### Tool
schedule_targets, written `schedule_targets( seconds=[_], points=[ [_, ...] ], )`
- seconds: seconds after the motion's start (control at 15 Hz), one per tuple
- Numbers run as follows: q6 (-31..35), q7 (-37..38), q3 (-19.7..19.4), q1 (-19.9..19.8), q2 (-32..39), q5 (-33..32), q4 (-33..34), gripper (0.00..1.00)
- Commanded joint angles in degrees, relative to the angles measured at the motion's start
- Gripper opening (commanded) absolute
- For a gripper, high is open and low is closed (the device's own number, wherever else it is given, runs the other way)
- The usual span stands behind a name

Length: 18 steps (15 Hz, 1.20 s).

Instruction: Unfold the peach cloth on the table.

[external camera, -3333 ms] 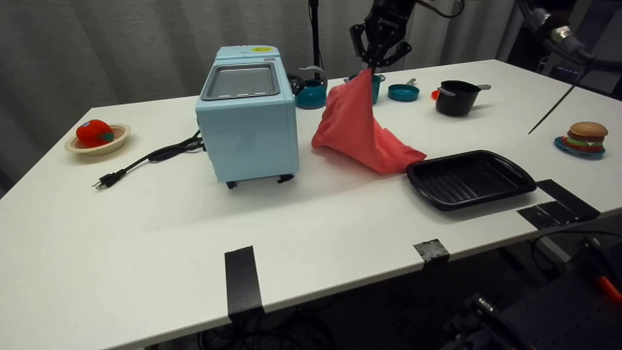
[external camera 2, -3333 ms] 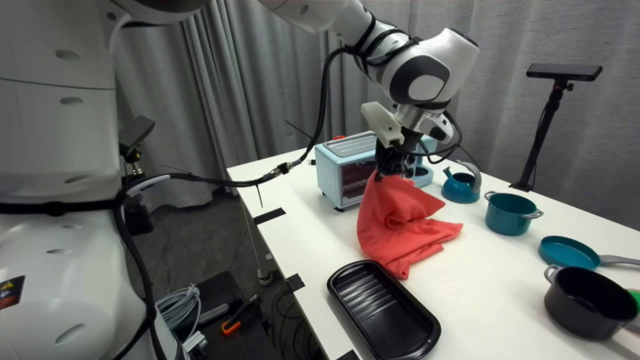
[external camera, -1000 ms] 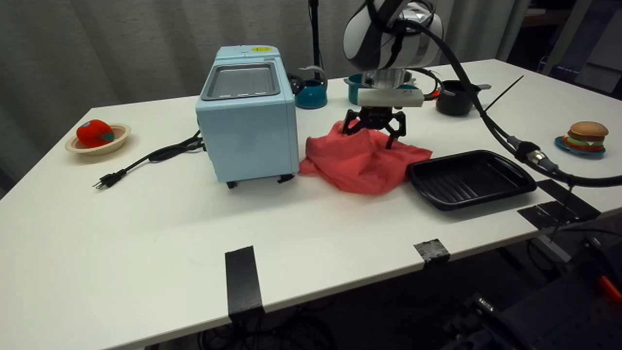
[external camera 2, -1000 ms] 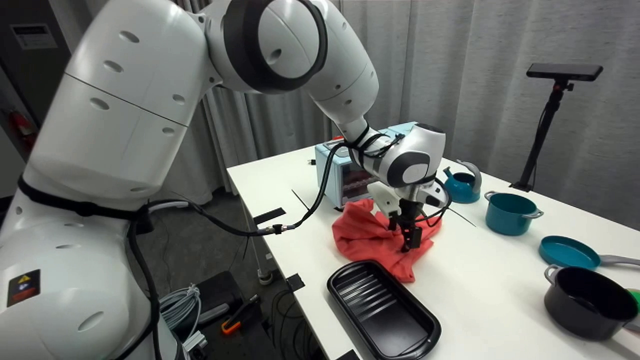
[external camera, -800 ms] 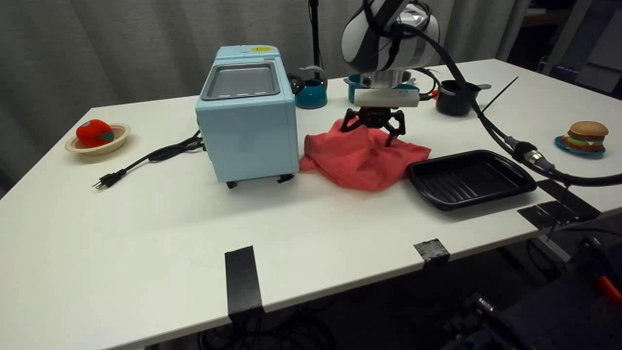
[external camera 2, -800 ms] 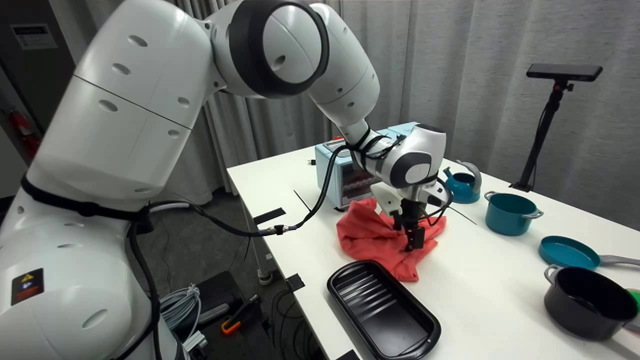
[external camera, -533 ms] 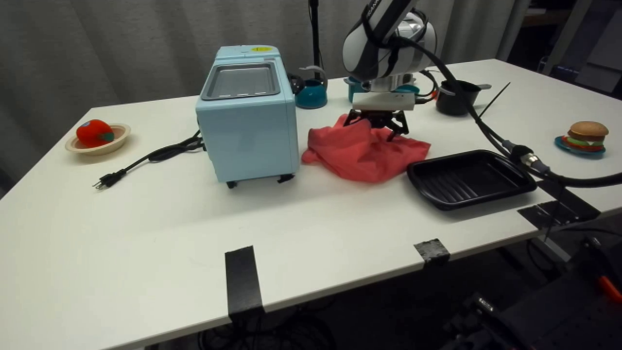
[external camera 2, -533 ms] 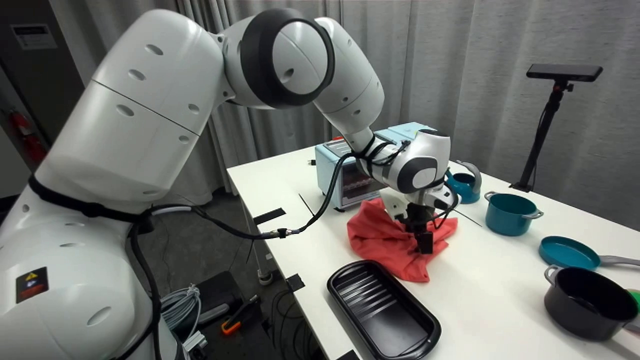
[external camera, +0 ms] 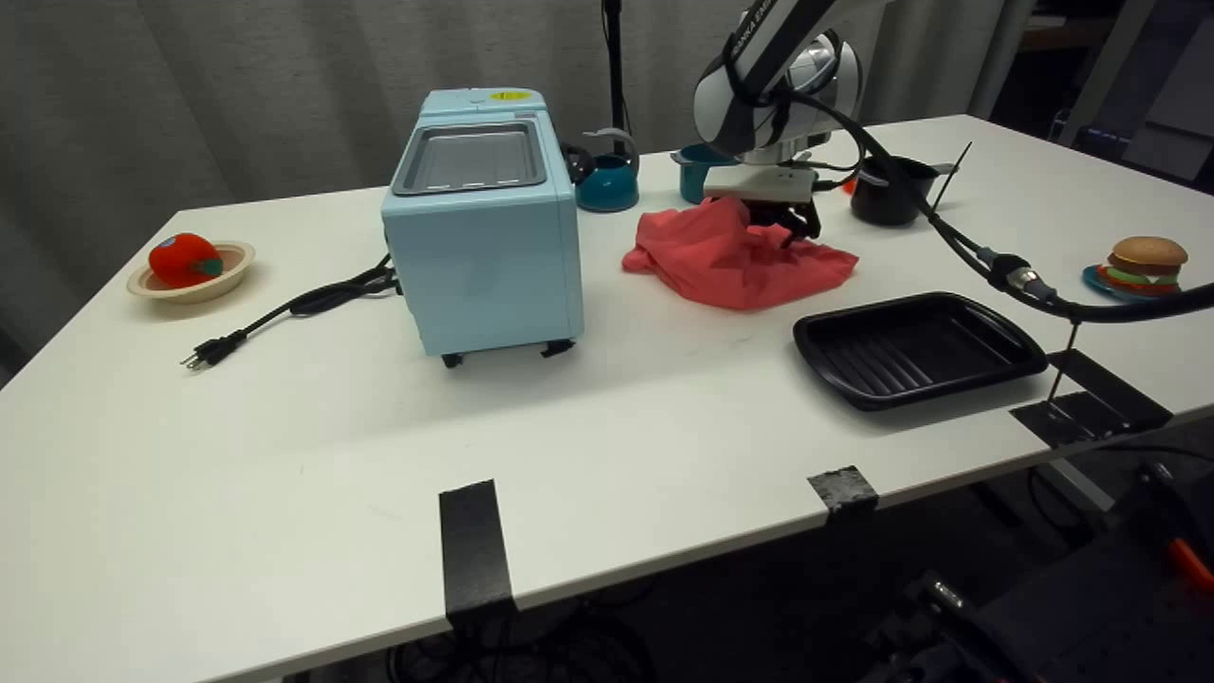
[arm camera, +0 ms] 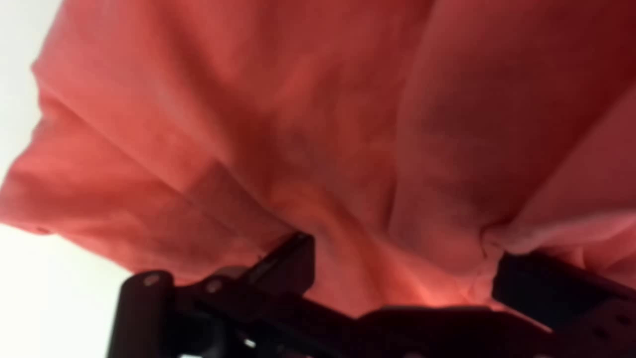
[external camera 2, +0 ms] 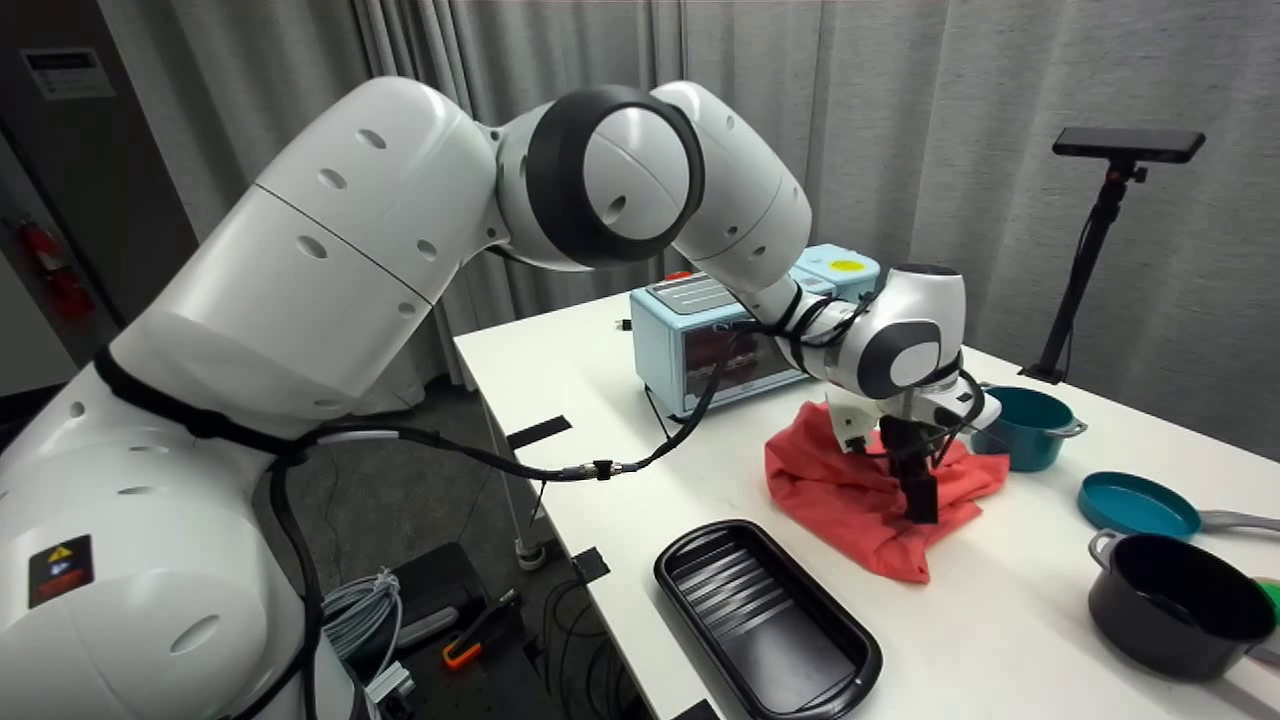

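Note:
The peach cloth (external camera: pixel 730 270) lies rumpled in a wrinkled heap on the white table (external camera: pixel 379 493). In an exterior view its near corner (external camera 2: pixel 895 560) points past the black tray. My gripper (arm camera: pixel 403 268) is pressed low into the fabric with its jaws wide apart. One fingertip (arm camera: pixel 293 263) rests on folds at the left of the wrist view, and the opposite finger (arm camera: pixel 531 286) is partly covered by a fold. Cloth shows across the gap between them, not pinched. Part of the cloth is hidden beneath the wrist in both exterior views.
A light blue appliance (external camera: pixel 484 256) stands beside the cloth. The black tray (external camera 2: pixel 770 620) is near the table edge. A teal pot (external camera 2: pixel 1025 425) sits close behind the wrist, with a teal pan (external camera 2: pixel 1140 503) and a black pot (external camera 2: pixel 1180 605) farther along. The arm's cable (external camera: pixel 1024 280) hangs over the table.
Three seconds ago the gripper held the cloth up by one point; since then it has let go and opened. Over the last second gripper and cloth slid together away from the tray, towards the pots.

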Motion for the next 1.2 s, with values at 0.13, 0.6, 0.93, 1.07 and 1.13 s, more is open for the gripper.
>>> schedule_targets(
  seconds=[0.13, 0.6, 0.93, 1.07, 1.13],
  points=[
    [-7.27, 3.92, -1.12, -2.94, 6.11, -2.23, 10.61, 1.0],
    [-20.47, 1.66, -0.51, -6.02, 3.5, -4.08, 16.79, 1.0],
    [-21.2, 1.03, 0.95, -7.42, 2.52, -3.83, 20.2, 1.0],
    [-20.28, 0.98, 2.11, -7.84, 2.67, -2.88, 21.21, 1.0],
    [-19.98, 1.34, 2.61, -7.9, 2.97, -2.57, 21.72, 1.0]
  ],
)
